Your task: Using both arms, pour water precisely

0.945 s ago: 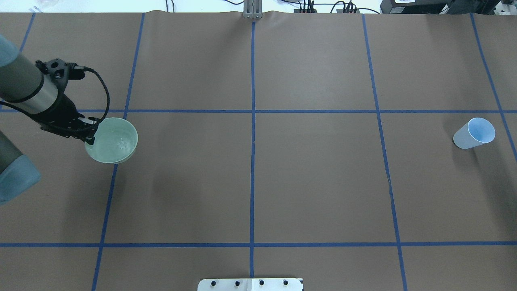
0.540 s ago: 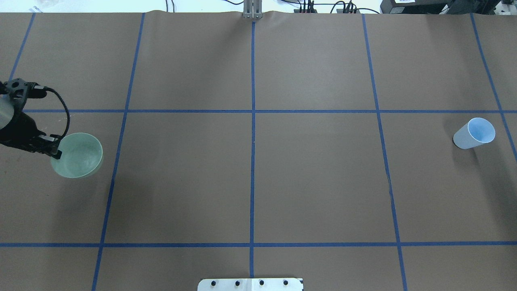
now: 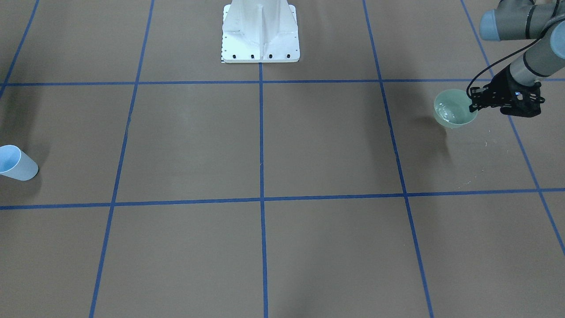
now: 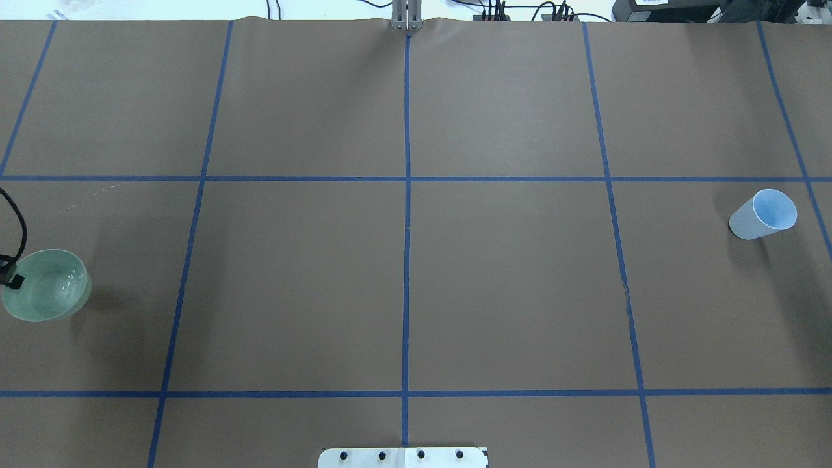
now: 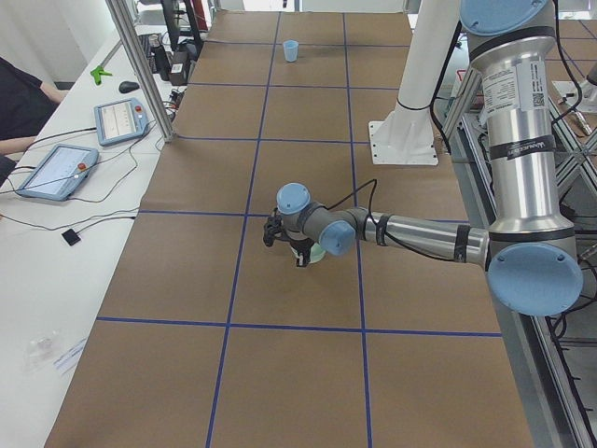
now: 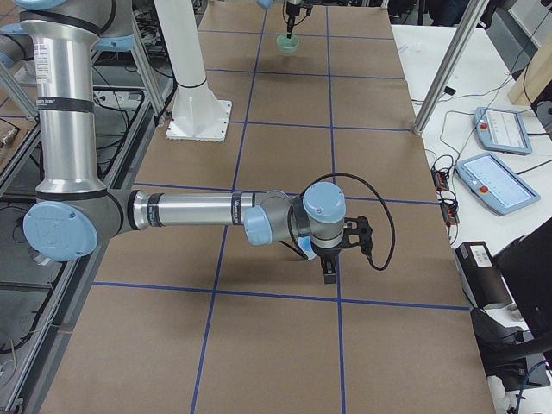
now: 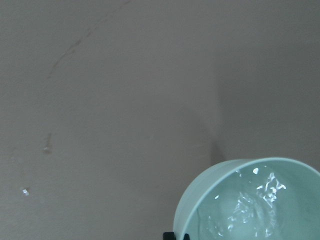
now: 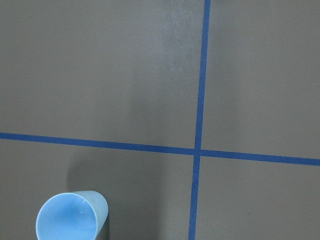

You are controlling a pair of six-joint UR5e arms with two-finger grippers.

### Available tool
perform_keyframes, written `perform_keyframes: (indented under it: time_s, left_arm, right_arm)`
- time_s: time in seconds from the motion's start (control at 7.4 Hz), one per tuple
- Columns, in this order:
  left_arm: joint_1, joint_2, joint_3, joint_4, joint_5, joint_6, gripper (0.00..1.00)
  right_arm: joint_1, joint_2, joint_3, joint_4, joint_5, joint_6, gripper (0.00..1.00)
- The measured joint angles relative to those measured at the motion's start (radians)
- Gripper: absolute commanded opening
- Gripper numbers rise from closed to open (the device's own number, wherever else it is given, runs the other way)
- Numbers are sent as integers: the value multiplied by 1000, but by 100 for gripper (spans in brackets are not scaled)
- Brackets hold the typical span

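In the front-facing view the left gripper [image 3: 473, 105] is pinching the rim of the pale green bowl [image 3: 454, 115], with its fingers clamped on the side of the bowl facing the table's [image 3: 309, 141] end on the robot's left. The water [image 3: 446, 114] is glinting down in the bottom of the bowl, just beside the fingers but not touching them. The pale blue cup [image 3: 16, 163] is standing way off at the opposite end, and the white pedestal [image 3: 260, 31] is sitting at the robot's edge. From overhead, only a black fingertip bit of the gripper [image 4: 9, 278] is poking in at the table's left edge, biting the bowl's [image 4: 45, 287] rim, and the ripples [image 4: 66, 287] are showing on the inner wall away from it. In the left side view the near arm's gripper [image 5: 280, 233] is mostly covering the bowl [image 5: 315, 256]. In the right side view the right gripper [image 6: 329, 274] is pointing down near that end, and I can't tell if it's open or closed. The left wrist cam is showing the fingertips [image 7: 175, 236] right at the bowl's rim, with water [image 7: 260, 197] sparkling inside. The right wrist cam is showing only the cup [image 8: 72, 218], with no fingers in shot.
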Motion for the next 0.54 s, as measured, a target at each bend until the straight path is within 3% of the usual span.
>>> perform_keyframes:
  time_s: [0.41,0.54]
  left_arm:
    - [-43,14,62,-11,-31,55,0]
    - [-44,14,76,-16,-33,57,12]
  right_arm:
    - [-1,0,0,-1,0,0,100]
    - [-1,0,0,-1,0,0,100]
